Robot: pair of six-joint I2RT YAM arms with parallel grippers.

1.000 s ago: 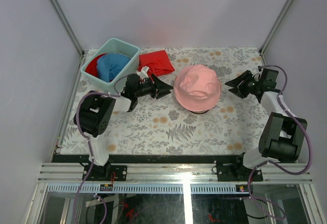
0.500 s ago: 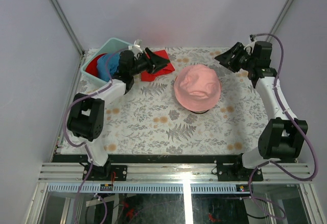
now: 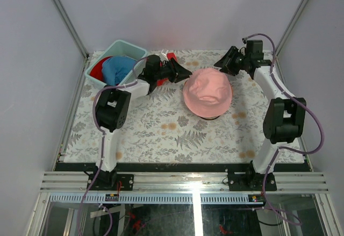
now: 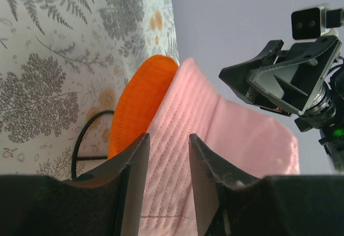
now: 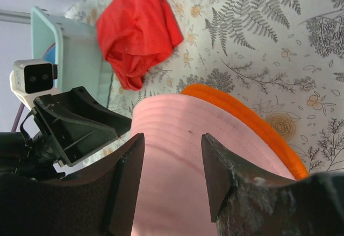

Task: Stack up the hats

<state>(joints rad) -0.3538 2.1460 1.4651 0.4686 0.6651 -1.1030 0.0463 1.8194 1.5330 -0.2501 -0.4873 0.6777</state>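
Pink hat (image 3: 207,93) mid-table, sitting on orange hat (image 4: 137,104); orange brim shows below pink. Black wire stand (image 4: 79,139) at orange brim. Blue hat (image 3: 119,69) and red hat (image 3: 95,71) in teal bin (image 3: 122,45), far left corner. Red cloth (image 5: 137,29) beside bin. Left gripper (image 3: 184,73): fingers apart, empty, just left of pink hat. Right gripper (image 3: 221,64): fingers apart, empty, near hat's far right edge.

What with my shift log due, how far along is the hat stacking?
Done: pink hat sits over orange hat. In hand: nothing; left gripper and right gripper flank it, open. Left: blue hat and red hat lie in the teal bin.
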